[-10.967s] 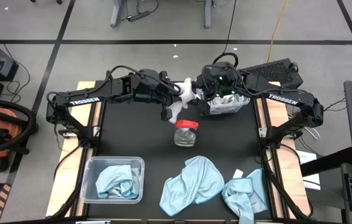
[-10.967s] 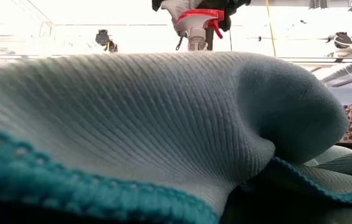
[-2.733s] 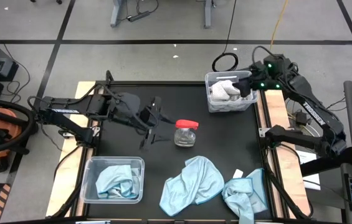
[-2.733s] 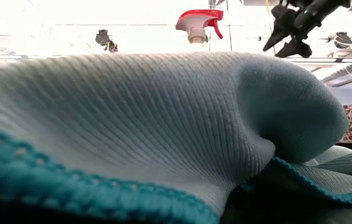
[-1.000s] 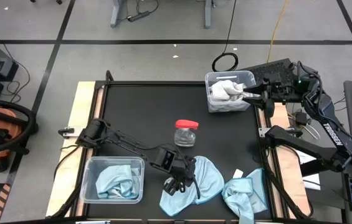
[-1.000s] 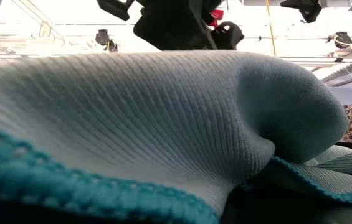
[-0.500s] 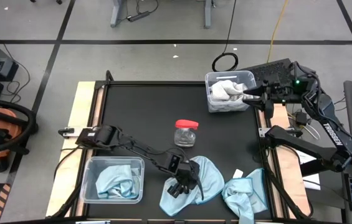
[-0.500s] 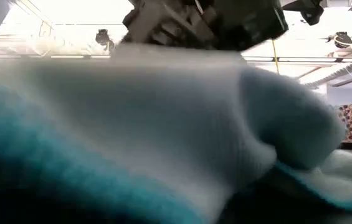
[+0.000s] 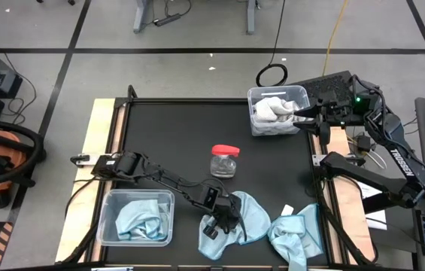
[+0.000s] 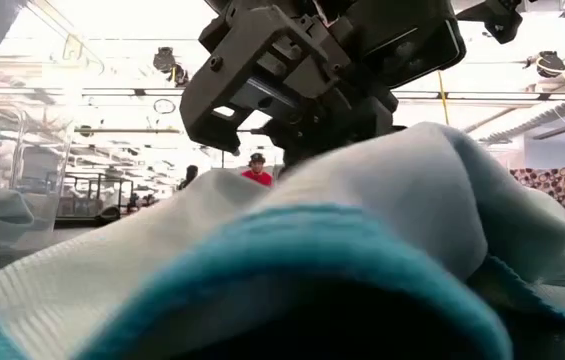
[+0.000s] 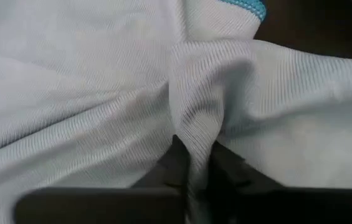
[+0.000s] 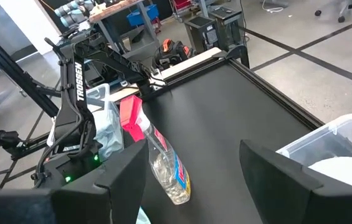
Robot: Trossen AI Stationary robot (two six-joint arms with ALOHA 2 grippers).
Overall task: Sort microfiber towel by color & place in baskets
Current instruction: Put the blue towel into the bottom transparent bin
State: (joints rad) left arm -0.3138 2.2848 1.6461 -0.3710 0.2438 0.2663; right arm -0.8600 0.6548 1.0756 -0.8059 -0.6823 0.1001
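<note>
A light blue microfiber towel (image 9: pixel 248 217) lies crumpled at the table's near edge, with my left gripper (image 9: pixel 216 224) shut on its left part. The low view shows the gripper body (image 10: pixel 312 70) right above the bunched cloth (image 10: pixel 392 200). A second light blue towel (image 9: pixel 295 235) lies to its right. The near-left clear basket (image 9: pixel 108 226) holds blue towels. The far-right basket (image 9: pixel 254 96) holds white towels. My right gripper (image 12: pixel 194 168) hangs open beside that basket's right side (image 9: pixel 304 114), holding nothing. My left gripper pinches a raised fold of the towel (image 11: pixel 195 134) between its two fingers (image 11: pixel 177 163). It comes from above, slanting down toward the near edge. The cloth gathers into a ridge at the fingers. The remaining cloth lies slack on the table.
A clear bottle with a red top (image 9: pixel 224 160) stands mid-table, just beyond the left arm. The black tabletop (image 9: pixel 174 135) is bare across its far left half. A small white tag (image 9: pixel 287 210) lies between the two towels. Wooden side rails (image 9: pixel 95 150) border the table.
My left gripper has sunk onto the light blue towel and shut on it. The cloth has bunched up into a ridge at the fingers. Its left edge has drawn in toward the gripper, while the right part has stayed flat.
</note>
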